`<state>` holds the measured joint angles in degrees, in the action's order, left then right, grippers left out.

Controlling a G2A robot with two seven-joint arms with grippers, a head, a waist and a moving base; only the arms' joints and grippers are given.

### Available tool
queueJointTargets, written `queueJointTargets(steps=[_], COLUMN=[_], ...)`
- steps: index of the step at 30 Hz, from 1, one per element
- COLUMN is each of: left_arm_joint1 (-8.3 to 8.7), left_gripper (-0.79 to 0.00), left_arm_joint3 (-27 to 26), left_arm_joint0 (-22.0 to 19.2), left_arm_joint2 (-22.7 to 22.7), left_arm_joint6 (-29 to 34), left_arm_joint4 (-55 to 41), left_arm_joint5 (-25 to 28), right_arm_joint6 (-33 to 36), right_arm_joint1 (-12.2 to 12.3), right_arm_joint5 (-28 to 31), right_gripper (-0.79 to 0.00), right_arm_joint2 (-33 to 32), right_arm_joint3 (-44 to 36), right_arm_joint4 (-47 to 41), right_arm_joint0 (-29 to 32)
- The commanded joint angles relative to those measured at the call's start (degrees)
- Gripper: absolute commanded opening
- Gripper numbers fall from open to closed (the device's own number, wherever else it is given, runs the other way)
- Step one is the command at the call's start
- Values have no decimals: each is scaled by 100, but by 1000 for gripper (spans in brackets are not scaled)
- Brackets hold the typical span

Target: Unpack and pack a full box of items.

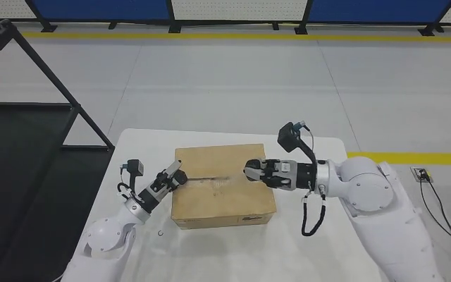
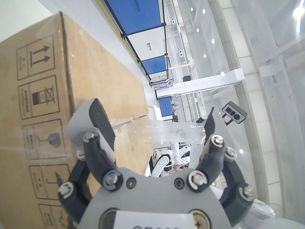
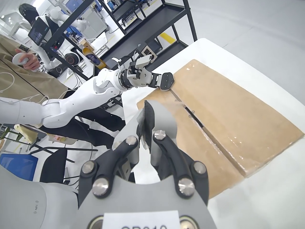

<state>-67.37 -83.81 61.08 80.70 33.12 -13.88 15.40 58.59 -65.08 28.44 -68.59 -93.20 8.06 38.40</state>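
Step in hand: unsealing. The cardboard box (image 1: 222, 194) sits mid-table (image 1: 141, 148), flaps down and the seam only partly split.

- **Left gripper** (image 2: 155, 117): at the box's left edge, spread wide, gripping nothing (a clear tape (image 2: 166, 131) strand runs to the right gripper).
- **Right gripper** (image 3: 149, 110): over the seam's right end, pinched closed, apparently on tape film.

Next move: peel the tape clear, then lift the flaps.

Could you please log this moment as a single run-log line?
box closed on table | tape strand from seam to right gripper | left fingers open | right gripper at box edge, fingers shut
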Motion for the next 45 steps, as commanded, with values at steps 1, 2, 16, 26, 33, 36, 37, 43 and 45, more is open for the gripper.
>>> queueJointTargets(steps=[1, 2, 16, 26, 33, 36, 37, 43, 45], left_arm_joint1=[0, 0, 5, 11, 15, 17, 17, 20, 21], left_gripper=[0, 0, 0, 0, 0, 0, 0, 0, 0], left_arm_joint3=[3, 4, 34, 54, 58, 66, 68, 69, 64], left_arm_joint0=[1, 2, 25, 39, 45, 44, 44, 41, 42], left_arm_joint2=[-1, -2, -4, 11, 15, 12, 11, -3, -6], left_arm_joint6=[-13, -14, 4, 18, 40, 61, 62, 72, 78], left_arm_joint4=[-7, -7, -67, -101, -125, -125, -126, -105, -99], left_arm_joint5=[7, 9, 56, 84, 103, 114, 116, 106, 102], right_arm_joint6=[-34, -66, -255, -594, -680, -539, -493, -105, 97], right_arm_joint1=[9, 13, 87, 133, 168, 180, 185, 247, 277], right_arm_joint5=[120, 170, 691, 1073, 808, 457, 356, 84, 121], right_gripper=[-785, -785, -785, -785, -785, -785, -785, -785, -785], right_arm_joint2=[17, 16, 19, 31, 42, 95, 92, -11, -53], right_arm_joint3=[-26, -35, -149, -368, -418, -381, -352, -154, -122], right_arm_joint4=[30, 42, -58, 226, 582, 739, 751, 864, 857], right_arm_joint0=[11, 13, 59, 151, 176, 110, 78, -91, -139])
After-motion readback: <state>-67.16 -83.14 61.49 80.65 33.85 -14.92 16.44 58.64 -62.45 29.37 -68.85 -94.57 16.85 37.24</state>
